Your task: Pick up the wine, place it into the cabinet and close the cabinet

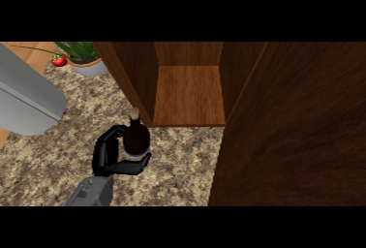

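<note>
Wine upright inside left hand's curled fingers

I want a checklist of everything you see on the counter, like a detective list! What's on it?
Surface: speckled stone counter, brown and cream.
Job's things: wine bottle, dark with a pale top, held upright just in front of the cabinet; the cabinet is open, its wooden shelf bare, and its door is swung out at the right.
Clutter: potted plant at the back left with a small red thing beside it; a grey appliance at the left edge.
Hands: left hand curled round the bottle; right hand not seen.
Cables: nothing seen.
Surroundings: a strip of wooden surface at the far left.
</note>
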Controlling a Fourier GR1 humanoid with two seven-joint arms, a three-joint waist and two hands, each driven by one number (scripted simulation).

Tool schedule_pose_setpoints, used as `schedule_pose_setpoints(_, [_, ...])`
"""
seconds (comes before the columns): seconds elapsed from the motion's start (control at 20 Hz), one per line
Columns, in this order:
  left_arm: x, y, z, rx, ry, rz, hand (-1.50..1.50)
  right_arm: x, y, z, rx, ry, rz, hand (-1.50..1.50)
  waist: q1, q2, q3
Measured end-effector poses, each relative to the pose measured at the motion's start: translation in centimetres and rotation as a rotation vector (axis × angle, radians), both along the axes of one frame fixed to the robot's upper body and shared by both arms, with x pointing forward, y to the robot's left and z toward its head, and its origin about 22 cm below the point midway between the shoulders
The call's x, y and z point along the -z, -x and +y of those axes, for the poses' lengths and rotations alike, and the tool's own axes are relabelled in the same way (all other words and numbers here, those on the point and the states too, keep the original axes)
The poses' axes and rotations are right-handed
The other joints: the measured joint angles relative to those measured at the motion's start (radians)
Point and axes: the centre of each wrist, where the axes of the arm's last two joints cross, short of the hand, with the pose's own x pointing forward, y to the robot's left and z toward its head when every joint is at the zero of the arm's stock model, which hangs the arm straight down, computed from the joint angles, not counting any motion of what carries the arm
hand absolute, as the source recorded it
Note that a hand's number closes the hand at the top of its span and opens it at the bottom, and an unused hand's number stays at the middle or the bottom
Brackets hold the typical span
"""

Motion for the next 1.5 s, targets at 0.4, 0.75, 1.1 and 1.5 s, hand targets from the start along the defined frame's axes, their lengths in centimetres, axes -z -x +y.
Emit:
schedule_pose_setpoints(0.4, [-5.1, -0.8, -3.0, 0.168, 0.019, -0.082, 1.5, -0.2, -0.1, -0.7, 0.026, -0.008, -0.001, -1.5, 0.008, -0.002, 0.001])
schedule_pose_setpoints(0.75, [-11.1, -0.7, -7.4, 0.249, 0.105, -0.088, 1.5, 0.4, -0.2, -0.4, 0.002, -0.007, 0.022, -1.5, 0.008, -0.001, 0.0])
schedule_pose_setpoints(1.1, [-17.6, -1.7, -10.3, 0.25, 0.127, -0.078, 1.5, 0.6, -0.3, -1.1, 0.023, -0.007, 0.035, -1.5, 0.002, 0.0, 0.001])
schedule_pose_setpoints(1.5, [-22.3, -4.3, -12.7, 0.196, 0.132, -0.025, 1.5, 0.2, -0.4, -0.8, 0.008, 0.003, 0.025, -1.5, -0.004, 0.003, 0.0])
